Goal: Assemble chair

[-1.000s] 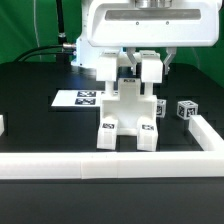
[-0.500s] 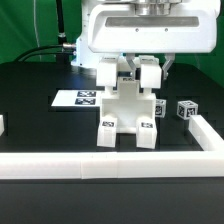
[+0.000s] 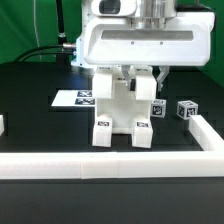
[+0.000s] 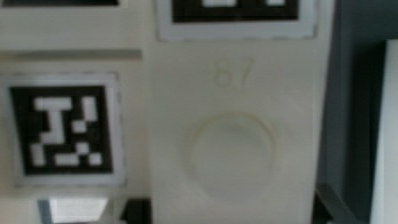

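Observation:
A white chair piece stands upright on two tagged feet on the black table, in the middle of the exterior view. My gripper sits low over its top, shut on the upper part, and the wide white hand hides that top edge. Close behind it, toward the exterior view's right, are two small tagged chair parts. The wrist view is filled by a blurred white face of the chair piece with a black-and-white tag beside it. My fingertips show at the bottom edge there.
The marker board lies flat behind the piece on the exterior view's left. A long low white border rail runs along the front and turns up the right side. A white bit shows at the left edge.
The hand has come down lower over the chair piece. The piece and its feet have shifted slightly toward the exterior view's left.

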